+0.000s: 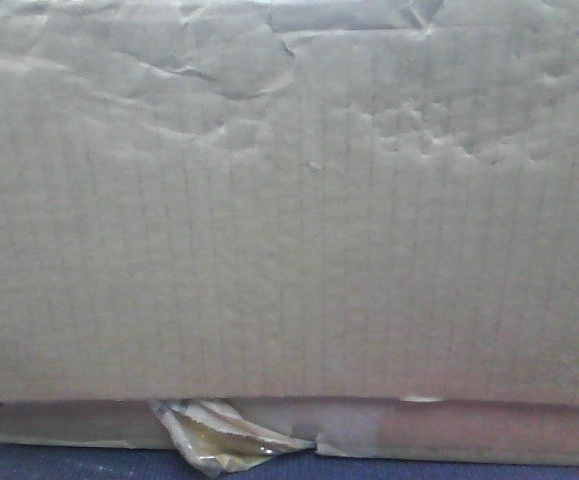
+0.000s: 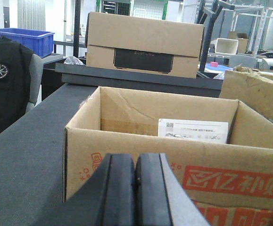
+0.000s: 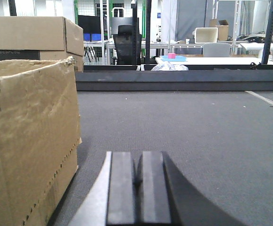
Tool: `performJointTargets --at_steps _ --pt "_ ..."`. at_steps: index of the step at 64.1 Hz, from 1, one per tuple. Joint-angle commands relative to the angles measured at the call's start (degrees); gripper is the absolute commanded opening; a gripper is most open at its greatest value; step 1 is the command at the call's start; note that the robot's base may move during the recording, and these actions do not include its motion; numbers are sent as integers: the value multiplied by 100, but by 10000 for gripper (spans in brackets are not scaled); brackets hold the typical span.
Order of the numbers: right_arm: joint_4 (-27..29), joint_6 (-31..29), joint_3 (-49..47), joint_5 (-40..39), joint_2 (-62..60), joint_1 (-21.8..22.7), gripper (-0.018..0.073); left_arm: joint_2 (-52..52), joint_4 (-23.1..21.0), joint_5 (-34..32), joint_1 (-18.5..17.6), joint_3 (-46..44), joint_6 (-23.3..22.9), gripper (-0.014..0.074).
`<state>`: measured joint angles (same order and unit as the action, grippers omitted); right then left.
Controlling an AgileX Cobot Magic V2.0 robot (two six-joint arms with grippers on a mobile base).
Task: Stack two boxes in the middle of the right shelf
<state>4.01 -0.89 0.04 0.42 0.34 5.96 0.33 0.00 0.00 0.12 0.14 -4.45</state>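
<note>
The front view is filled by a large tan cardboard box (image 1: 289,200) with a dented face. Under its lower edge lies a thinner flat box (image 1: 469,435) with crumpled yellowish tape (image 1: 219,440). In the right wrist view the large box (image 3: 28,141), torn along its top edge, stands just left of my right gripper (image 3: 138,188), which is shut on nothing above the grey deck. My left gripper (image 2: 135,188) is also shut and empty; the torn box edge (image 2: 254,89) shows at its right. The shelf is out of view.
An open cardboard box with red print (image 2: 174,141) stands directly in front of the left gripper. Behind it sits a closed box with a black label (image 2: 145,42). A blue bin (image 2: 23,37) and a black vest (image 2: 4,80) are at the left. Grey deck (image 3: 197,127) stretches ahead of the right gripper.
</note>
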Motion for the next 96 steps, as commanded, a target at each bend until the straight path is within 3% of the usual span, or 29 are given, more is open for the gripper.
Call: performJointTargets --at_steps 1,33,40,58,70,83,96 --pt "-14 -18 -4 -105 -34 21 -162 -33 48 -95 18 -14 -28 -111" --pt "-14 -18 -4 -105 -34 21 -162 -33 48 -249 18 -14 -28 -111" --pt "-14 -18 -4 -105 -34 21 -162 -33 -137 -170 18 -14 -28 -111" --pt "-14 -18 -4 -105 -34 21 -162 249 -35 1690 18 -1715 15 -111" --pt "-14 -18 -4 -105 -34 21 -162 1459 0 3178 18 -3143 793 -111" --pt "-14 -18 -4 -105 -34 21 -162 3030 -360 3723 18 -4237 809 -111" --pt "-14 -18 -4 -105 -34 21 -162 3928 -859 3380 18 -4622 809 -111"
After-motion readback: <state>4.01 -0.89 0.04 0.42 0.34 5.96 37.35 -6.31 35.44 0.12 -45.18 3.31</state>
